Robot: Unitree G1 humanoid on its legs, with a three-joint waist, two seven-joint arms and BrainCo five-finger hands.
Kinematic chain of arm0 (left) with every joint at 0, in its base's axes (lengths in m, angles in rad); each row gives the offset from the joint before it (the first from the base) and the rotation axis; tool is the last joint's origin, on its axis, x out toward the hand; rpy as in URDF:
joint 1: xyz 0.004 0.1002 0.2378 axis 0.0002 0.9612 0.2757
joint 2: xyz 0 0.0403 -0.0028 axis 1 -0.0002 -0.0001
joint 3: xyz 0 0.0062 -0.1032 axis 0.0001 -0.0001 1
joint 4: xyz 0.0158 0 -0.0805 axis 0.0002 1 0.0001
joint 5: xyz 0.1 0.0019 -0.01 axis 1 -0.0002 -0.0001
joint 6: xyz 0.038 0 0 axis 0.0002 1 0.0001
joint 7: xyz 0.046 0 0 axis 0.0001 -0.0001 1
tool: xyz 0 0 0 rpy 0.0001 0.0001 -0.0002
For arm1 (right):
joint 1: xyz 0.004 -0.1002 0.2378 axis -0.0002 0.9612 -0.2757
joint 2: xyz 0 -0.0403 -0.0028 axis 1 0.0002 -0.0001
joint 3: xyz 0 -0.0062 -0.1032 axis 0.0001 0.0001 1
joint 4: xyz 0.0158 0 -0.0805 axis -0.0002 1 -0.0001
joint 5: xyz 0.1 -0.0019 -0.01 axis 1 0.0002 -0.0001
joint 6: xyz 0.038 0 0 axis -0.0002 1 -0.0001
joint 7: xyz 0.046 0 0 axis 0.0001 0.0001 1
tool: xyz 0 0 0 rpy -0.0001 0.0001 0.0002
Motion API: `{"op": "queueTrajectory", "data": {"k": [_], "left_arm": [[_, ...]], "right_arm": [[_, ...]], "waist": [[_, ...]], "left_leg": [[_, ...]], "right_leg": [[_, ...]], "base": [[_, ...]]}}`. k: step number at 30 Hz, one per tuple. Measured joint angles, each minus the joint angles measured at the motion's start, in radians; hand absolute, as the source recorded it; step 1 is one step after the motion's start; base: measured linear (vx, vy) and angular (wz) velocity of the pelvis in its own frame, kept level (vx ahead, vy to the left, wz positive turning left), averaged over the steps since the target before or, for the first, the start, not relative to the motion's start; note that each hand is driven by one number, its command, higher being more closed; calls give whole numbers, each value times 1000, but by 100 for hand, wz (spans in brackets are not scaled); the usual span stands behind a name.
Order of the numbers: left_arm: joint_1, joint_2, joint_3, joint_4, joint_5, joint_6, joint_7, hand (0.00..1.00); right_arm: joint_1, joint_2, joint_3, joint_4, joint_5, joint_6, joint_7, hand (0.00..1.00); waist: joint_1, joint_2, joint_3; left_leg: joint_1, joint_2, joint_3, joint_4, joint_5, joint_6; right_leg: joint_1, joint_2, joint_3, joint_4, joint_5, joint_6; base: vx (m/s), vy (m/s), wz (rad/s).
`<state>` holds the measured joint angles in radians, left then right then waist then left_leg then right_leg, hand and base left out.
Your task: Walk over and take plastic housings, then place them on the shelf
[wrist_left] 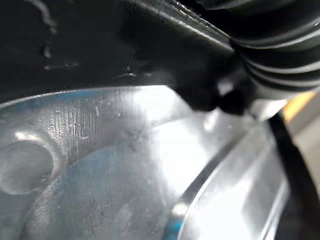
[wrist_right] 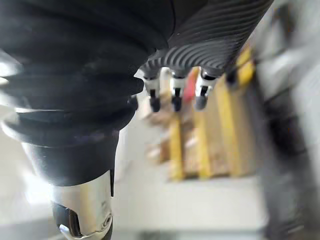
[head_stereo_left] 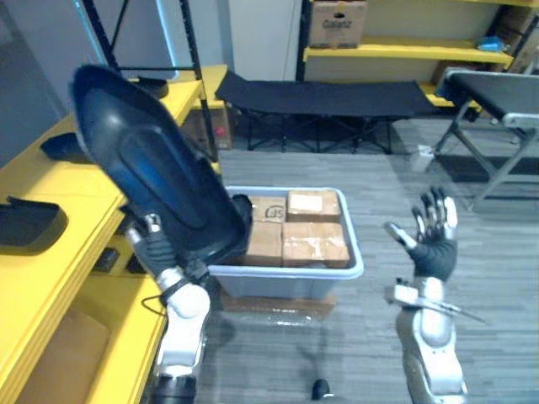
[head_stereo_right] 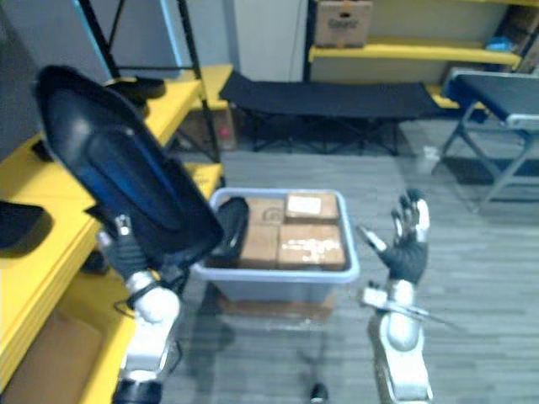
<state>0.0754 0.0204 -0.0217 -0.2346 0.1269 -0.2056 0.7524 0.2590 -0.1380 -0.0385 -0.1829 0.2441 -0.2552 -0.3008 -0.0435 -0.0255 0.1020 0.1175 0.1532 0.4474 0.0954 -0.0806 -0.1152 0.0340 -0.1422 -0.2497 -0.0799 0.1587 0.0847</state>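
Rising tilted over the edge of the yellow shelf [head_stereo_left: 59, 269] in the left eye view, a large glossy dark-blue plastic housing [head_stereo_left: 152, 168] is held in the grip of the left robot hand [head_stereo_left: 154, 242]. The right eye view shows the right robot hand [head_stereo_right: 406, 240] raised, spread and empty, beside a grey plastic bin [head_stereo_right: 278, 282] of brown cardboard boxes [head_stereo_right: 312, 244]. The left wrist view shows the housing's shiny surface close against that hand. The right wrist view shows straight fingers [wrist_right: 174, 95].
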Motion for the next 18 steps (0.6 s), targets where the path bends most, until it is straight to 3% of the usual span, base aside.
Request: {"op": "queueTrajectory", "data": {"k": [5,10,13,16,18], "left_arm": [[95,1,-48,-66,-8,-99,-109,100],[104,12,-38,-65,-31,-135,-127,100],[104,15,24,-67,-39,-144,-100,100],[108,23,158,-97,-34,-142,-28,100],[144,24,267,-184,-30,-131,31,100]], "right_arm": [[79,46,-20,109,54,-10,7,0],[55,39,-98,131,112,-67,64,0],[-2,21,-105,132,133,-91,106,0],[-67,5,-74,130,137,-95,174,0],[-94,-1,11,119,156,-96,220,0]], "waist": [[-1,8,4],[-3,23,31],[1,30,42],[9,32,51],[49,34,52]], "left_leg": [[-10,0,-1,15,-15,0],[-71,10,-21,101,-57,9],[-84,7,-34,114,-63,13],[-91,-4,-90,106,-61,13],[-110,-19,-164,102,-53,18]], "right_leg": [[-3,-3,0,0,-3,4],[-18,-12,-10,0,-2,7],[-16,-18,-23,0,-5,4],[14,-32,-79,0,-18,9],[46,-43,-153,1,-26,20]], "base": [[0,0,0],[-65,18,7],[-46,16,13],[-4,12,56],[41,36,83]]}}
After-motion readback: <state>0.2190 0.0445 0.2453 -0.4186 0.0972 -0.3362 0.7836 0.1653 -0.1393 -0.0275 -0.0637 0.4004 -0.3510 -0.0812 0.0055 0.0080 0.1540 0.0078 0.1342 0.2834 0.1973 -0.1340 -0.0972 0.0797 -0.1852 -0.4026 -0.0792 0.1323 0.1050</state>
